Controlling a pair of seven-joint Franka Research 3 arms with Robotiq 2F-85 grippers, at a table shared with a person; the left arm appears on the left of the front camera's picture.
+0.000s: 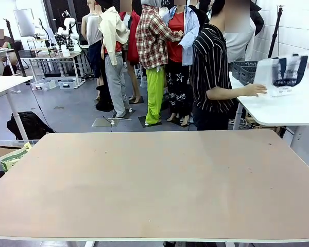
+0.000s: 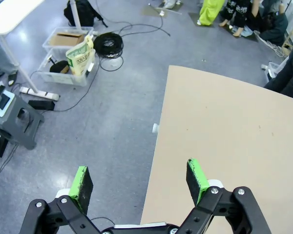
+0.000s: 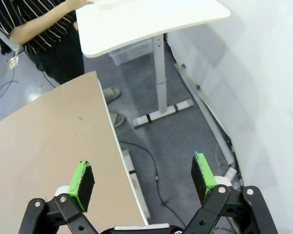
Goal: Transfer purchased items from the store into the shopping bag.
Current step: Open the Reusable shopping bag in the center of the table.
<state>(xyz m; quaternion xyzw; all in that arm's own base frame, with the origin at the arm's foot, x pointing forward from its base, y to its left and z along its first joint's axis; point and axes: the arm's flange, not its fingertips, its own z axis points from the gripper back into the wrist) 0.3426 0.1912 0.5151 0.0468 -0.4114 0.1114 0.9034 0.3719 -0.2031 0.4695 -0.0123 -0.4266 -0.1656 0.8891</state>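
left gripper (image 2: pixel 138 178): released, jaws wide, nothing between the pads; hangs over the worktop's left edge, one finger above the floor, the other above the board
worktop (image 1: pixel 154 180): tan board, bare, no task thing on it
person: striped shirt, standing past the far right corner of the worktop, turned to the white side table (image 1: pixel 283 110)
person's hand (image 1: pixel 255 90): reaching over the side table to the bag's lower left edge, holding it as far as I can tell
grey baskets (image 1: pixel 243 70): dark lattice crates beyond the side table's left end; can't tell if one is the store
shopping bag (image 1: pixel 289 74): translucent white with a navy handle strip (image 1: pixel 298 64) and dark print; stands slumped on the side table's right part, well apart from both grippers, off the worktop
bag handling (judgement): thin film, very light, soft, slippery, collapses and tears easily; the mouth won't stay open alone. Best hold is a pinch on the navy strip or the rim near it, not the printed wall
right gripper (image 3: pixel 142 174): released, jaws wide, empty; hangs over the worktop's right edge, one finger above the board, the other above the floor
step (judgement): not begun; the bag must reach the worktop first
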